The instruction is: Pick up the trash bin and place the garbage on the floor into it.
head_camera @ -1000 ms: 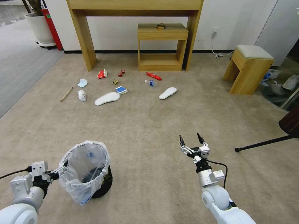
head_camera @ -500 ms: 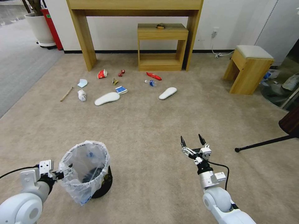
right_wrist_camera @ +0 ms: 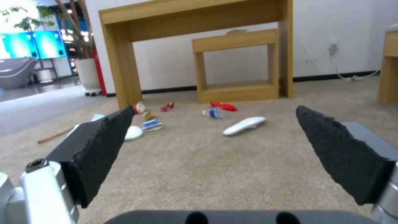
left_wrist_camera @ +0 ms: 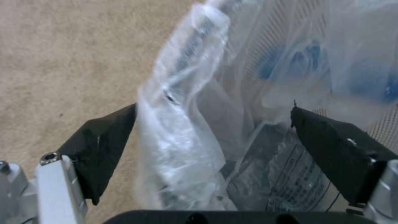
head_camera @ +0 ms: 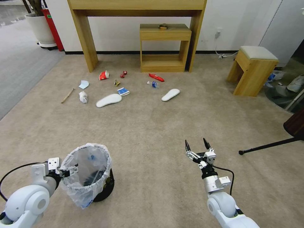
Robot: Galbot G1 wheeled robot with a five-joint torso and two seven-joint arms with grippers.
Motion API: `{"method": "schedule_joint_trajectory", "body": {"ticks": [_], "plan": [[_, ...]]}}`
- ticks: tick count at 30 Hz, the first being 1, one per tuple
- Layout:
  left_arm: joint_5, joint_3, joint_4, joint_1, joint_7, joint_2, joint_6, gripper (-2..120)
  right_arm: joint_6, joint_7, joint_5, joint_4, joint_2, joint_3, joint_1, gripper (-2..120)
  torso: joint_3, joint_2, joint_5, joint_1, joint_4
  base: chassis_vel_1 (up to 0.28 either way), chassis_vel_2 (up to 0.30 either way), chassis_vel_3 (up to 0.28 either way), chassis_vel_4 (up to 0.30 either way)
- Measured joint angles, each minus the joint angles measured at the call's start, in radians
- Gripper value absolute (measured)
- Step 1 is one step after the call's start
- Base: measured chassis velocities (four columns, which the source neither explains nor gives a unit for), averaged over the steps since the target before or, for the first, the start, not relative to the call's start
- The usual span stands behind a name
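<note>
Bin rim: I see my left gripper (head_camera: 72, 170) spread astride the trash bin (head_camera: 95, 186), lower left; right gripper (head_camera: 197, 146) spread, empty, lower right.

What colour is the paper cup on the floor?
Red with white, the cup, best in the head view.

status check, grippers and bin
Left gripper open, straddling trash bin rim. Right gripper open, idle over the floor. Garbage ahead, path clear.

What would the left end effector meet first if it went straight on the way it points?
The bin's bag-covered rim. The open left end effector already straddles that rim: one finger outside over the carpet, the other inside. Depth to contact is unclear.
</note>
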Motion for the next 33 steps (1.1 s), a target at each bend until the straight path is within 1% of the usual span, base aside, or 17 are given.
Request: {"method": "schedule_joint_trajectory", "body": {"ticks": [2,6,14,16,17,19,20,21,23,24,26,27,28,31,32,33], "plan": [[0.000,0.029,0.027,-0.022,0.000,0.000,-0.003,97,0.000,0.001,0.000,-0.003,0.001,0.000,-0.001,100,0.000,0.000,-0.0001,0.000,0.0001,0.000,0.000,0.000,0.000],[0.000,0.054,0.052,-0.043,-0.001,0.000,-0.007,97,0.000,0.001,0.000,-0.009,0.001,0.001,-0.002,100,0.000,0.000,0.0000,0.000,0.0000,0.000,0.000,0.000,0.000],[0.001,0.073,0.064,-0.053,-0.003,0.014,-0.009,95,0.002,0.001,-0.002,-0.021,0.013,-0.003,0.004,100,0.000,0.000,0.0001,0.000,0.0001,0.000,0.000,0.000,0.000],[0.001,0.075,0.065,-0.052,-0.004,0.017,-0.010,86,0.003,0.001,-0.003,-0.023,0.017,-0.005,0.006,100,0.000,0.000,0.0001,0.000,0.0001,0.000,0.000,0.000,0.000],[0.001,0.075,0.065,-0.052,-0.004,0.017,-0.010,86,0.003,0.001,-0.003,-0.023,0.017,-0.005,0.006,100,0.000,0.000,0.0001,0.000,0.0001,0.000,0.000,0.000,0.000],[0.001,0.074,0.065,-0.049,-0.007,0.017,-0.011,77,0.003,0.001,-0.003,-0.024,0.020,-0.006,0.007,100,0.000,0.000,0.0001,0.000,0.0001,0.000,0.000,0.000,0.000],[0.001,0.074,0.065,-0.049,-0.007,0.017,-0.011,77,0.003,0.001,-0.003,-0.024,0.020,-0.006,0.007,100,0.000,0.000,0.0001,0.000,0.0001,0.000,0.000,0.000,0.000],[0.002,0.074,0.065,-0.048,-0.008,0.017,-0.012,74,0.003,0.001,-0.004,-0.025,0.020,-0.007,0.008,100,0.000,0.000,0.0002,0.000,0.0001,0.000,0.000,0.000,0.000],[0.003,0.071,0.063,-0.043,-0.011,0.018,-0.013,62,0.004,0.001,-0.004,-0.025,0.020,-0.007,0.008,100,0.000,0.000,0.0003,0.000,0.0001,0.000,0.000,0.000,0.000],[0.003,0.071,0.063,-0.043,-0.011,0.018,-0.013,62,0.004,0.001,-0.004,-0.025,0.020,-0.007,0.008,100,0.000,0.000,0.0003,0.000,0.0001,0.000,0.000,0.000,0.000],[0.003,0.069,0.059,-0.037,-0.013,0.019,-0.013,53,0.005,0.001,-0.004,-0.024,0.020,-0.007,0.007,100,0.000,0.000,0.0003,0.000,0.0001,0.000,0.000,0.000,0.000],[0.003,0.068,0.056,-0.034,-0.013,0.019,-0.013,47,0.006,0.001,-0.004,-0.024,0.020,-0.007,0.007,100,0.000,0.000,0.0002,0.000,0.0001,0.000,0.000,0.000,0.000],[0.003,0.068,0.056,-0.034,-0.013,0.019,-0.013,47,0.006,0.001,-0.004,-0.024,0.020,-0.007,0.007,100,0.000,0.000,0.0002,0.000,0.0001,0.000,0.000,0.000,0.000],[0.003,0.063,0.049,-0.025,-0.015,0.020,-0.013,34,0.008,0.001,-0.004,-0.022,0.020,-0.007,0.006,100,0.000,0.000,0.0002,0.000,0.0000,0.000,0.000,0.000,0.000],[0.003,0.063,0.049,-0.025,-0.015,0.020,-0.013,34,0.008,0.001,-0.004,-0.022,0.020,-0.007,0.006,100,0.000,0.000,0.0002,0.000,0.0000,0.000,0.000,0.000,0.000],[0.003,0.059,0.045,-0.019,-0.018,0.020,-0.011,28,0.008,0.000,-0.004,-0.022,0.020,-0.007,0.006,100,0.000,0.000,0.0002,0.000,0.0001,0.000,0.000,0.000,0.000]]}}
